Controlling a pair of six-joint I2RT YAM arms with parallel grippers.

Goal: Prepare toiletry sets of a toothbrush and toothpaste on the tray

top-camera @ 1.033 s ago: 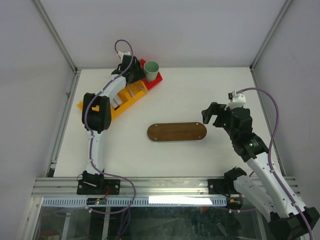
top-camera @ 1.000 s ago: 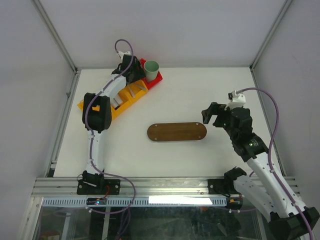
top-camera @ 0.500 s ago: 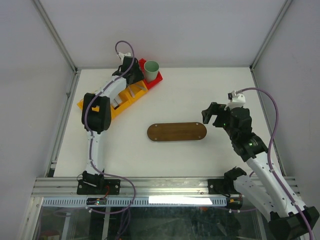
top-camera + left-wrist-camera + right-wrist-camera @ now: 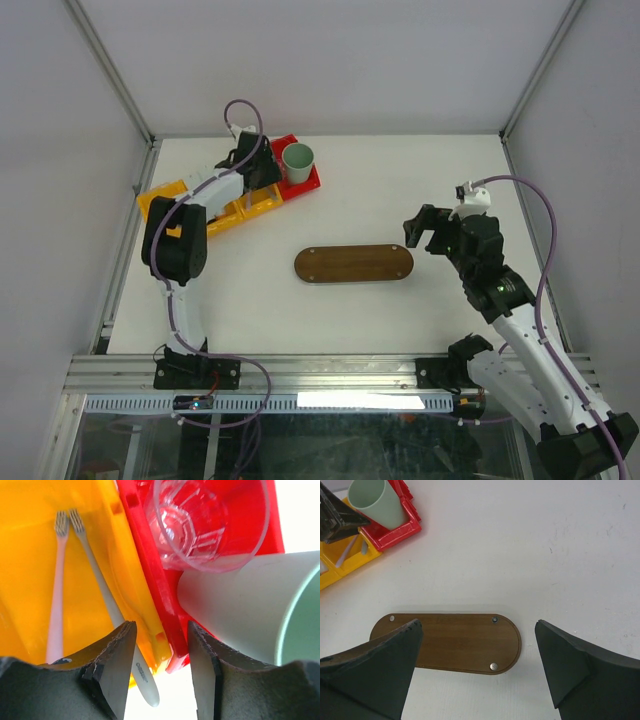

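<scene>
The dark brown oval tray (image 4: 353, 264) lies bare mid-table; it also shows under the right wrist view (image 4: 455, 645). My right gripper (image 4: 418, 232) hovers open and empty over the tray's right end (image 4: 479, 625). My left gripper (image 4: 258, 165) is down at the bins. In the left wrist view it is open (image 4: 161, 626), its jaws straddling the joined walls of the yellow and red bins. Two pale toothbrushes (image 4: 55, 605) lie in the yellow bin (image 4: 30, 555); one handle (image 4: 142, 680) pokes over the bin's edge beside my left finger (image 4: 112, 670). No tubes show.
The red bin (image 4: 300, 180) holds a mint-green cup (image 4: 297, 158) and a clear glass (image 4: 207, 525). The yellow bin (image 4: 160, 200) stretches left toward the metal frame rail (image 4: 135, 190). The enclosure's white walls stand behind and at both sides.
The row of bins has swung round and shifted left, now lying more level across the table. My left arm has swung left with it. The right arm has not moved.
</scene>
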